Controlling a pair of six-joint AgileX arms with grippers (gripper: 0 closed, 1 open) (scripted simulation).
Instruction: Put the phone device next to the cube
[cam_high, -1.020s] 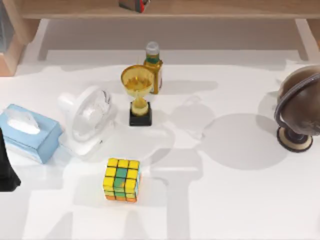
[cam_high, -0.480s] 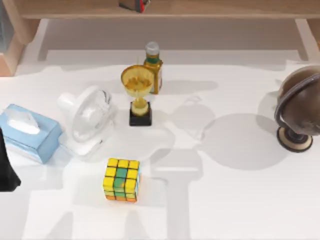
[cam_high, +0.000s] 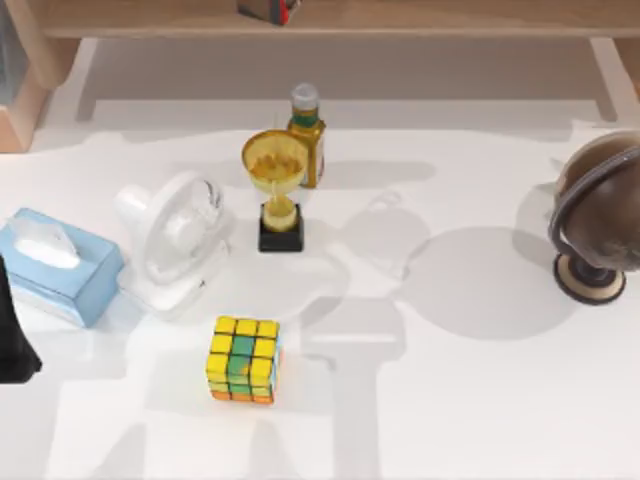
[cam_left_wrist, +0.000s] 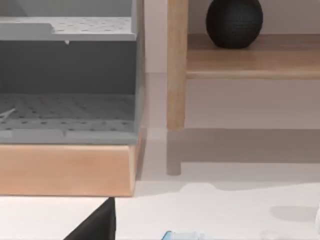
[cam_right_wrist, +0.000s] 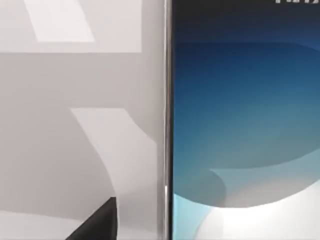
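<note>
Cube (cam_high: 243, 359) sits near the table's (cam_high: 480, 400) front edge. Our right wrist camera faces the phone (cam_right_wrist: 245, 125); we cannot tell either claw's state.

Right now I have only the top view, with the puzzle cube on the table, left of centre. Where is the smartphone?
Observer: The right wrist view has the smartphone close up, its blue screen facing that camera, with the white table beside its pale rim.
Operator: And what does the left wrist camera face?
Observer: A black textured ball resting on a wooden shelf.
</note>
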